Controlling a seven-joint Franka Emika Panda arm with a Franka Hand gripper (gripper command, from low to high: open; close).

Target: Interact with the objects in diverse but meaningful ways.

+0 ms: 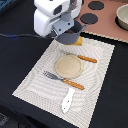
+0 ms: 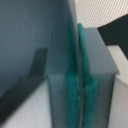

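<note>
- Gripper is hanging over the far edge of the striped placemat, with a grey-blue pot right under it.
- The wrist view is showing the pot rim running edge-on between the teal finger pads; the pincer is looking clamped onto the pot wall, pads pressing both sides.
- A bit of yellow-orange bread loaf is peeking out just beside the pot, on the exterior view's right; I can't tell if it's touching the pot.
- Tan round plate is sitting mid-mat and bare, with an orange-handled knife just beyond it and an orange-handled fork just in front.
- A white utensil is lying near the mat's front edge, apart from the fork.
- The toy kitchen stovetop, with dark burners, is lying behind the mat, and a second pot is standing on it at the exterior view's right edge.
- Tomato and sausage aren't visible in either view.
- Risk: it's a thin rim pinch, so the pot is probably hanging off-centre and could swing or slip out if the arm moves fast.
- Risk: once the pot bottom is low, a sideways move could knock the bread or drag the knife and push the plate off its spot.
- Risk: lowering while tilted could make the pot tip over on release.
</note>
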